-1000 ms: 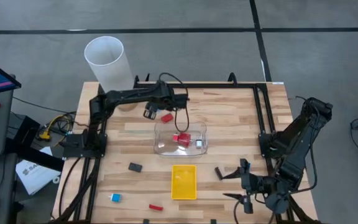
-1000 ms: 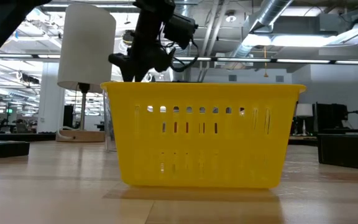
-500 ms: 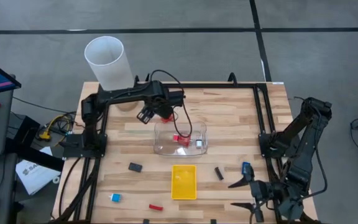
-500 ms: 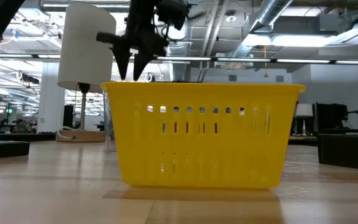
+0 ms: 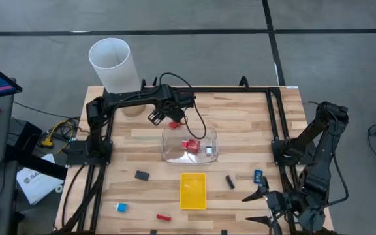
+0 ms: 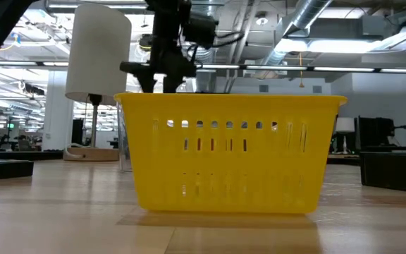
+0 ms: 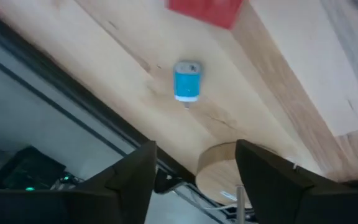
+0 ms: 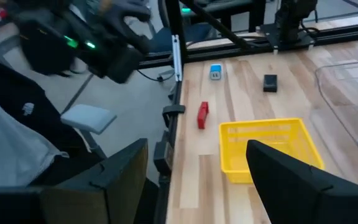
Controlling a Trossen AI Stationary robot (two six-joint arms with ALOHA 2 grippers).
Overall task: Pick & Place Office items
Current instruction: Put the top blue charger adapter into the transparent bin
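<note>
Your left gripper (image 5: pixel 165 115) hangs with fingers apart, empty, beside a red block (image 5: pixel 174 123) at the clear tray's (image 5: pixel 175 155) far edge, arm stretched across the table's back. Your right gripper (image 5: pixel 256 209) draws back spread toward the near right corner, arm folded. Another red block (image 5: pixel 190 145) sits in the clear tray; black bits (image 5: pixel 141 175) flank the yellow tray (image 5: pixel 193 190).
</note>
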